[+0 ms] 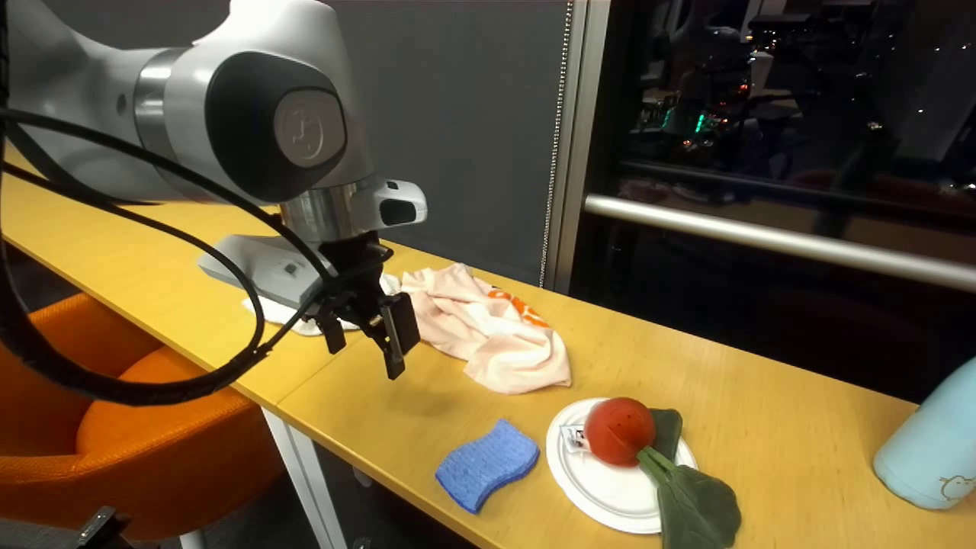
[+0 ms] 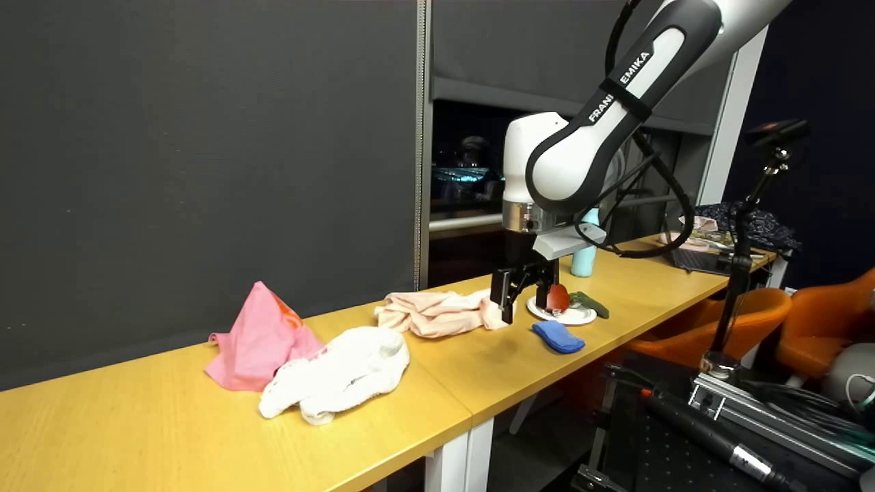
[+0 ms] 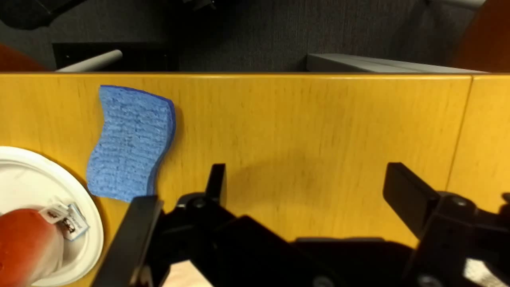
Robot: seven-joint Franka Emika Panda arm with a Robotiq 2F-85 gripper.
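Gripper [image 3: 305, 175] hovers over the yellow table [image 3: 310, 123], fingers well apart, nothing between them, nothing touched. Nearest: blue sponge [image 3: 127, 143], flat on the table by its edge, left of the fingers in the wrist view and just beside the white paper plate [image 3: 24, 183]; also the pale pink cloth [image 1: 488, 335], crumpled on the far side of the gripper in an exterior view.

Step, judged from pose: free hover, no grasp made. Picking up either one would call for a sideways shift, then a drop with fingers wide; for the sponge, watch the plate.

View diffs: an exterior view adds a darker pink cloth [image 2: 263, 345] and the bulk of a white towel [image 2: 342, 372] at left, plus a laptop [image 2: 701, 261] far right. Wrist catches only a sliver of the pale pink cloth. Light blue bottle [image 1: 934, 442] shows in both exterior views, not from the wrist. Red vegetable-like item [image 1: 619, 431] on the plate: paler end clear only from the wrist, green leaves [image 1: 698, 507] only from outside.
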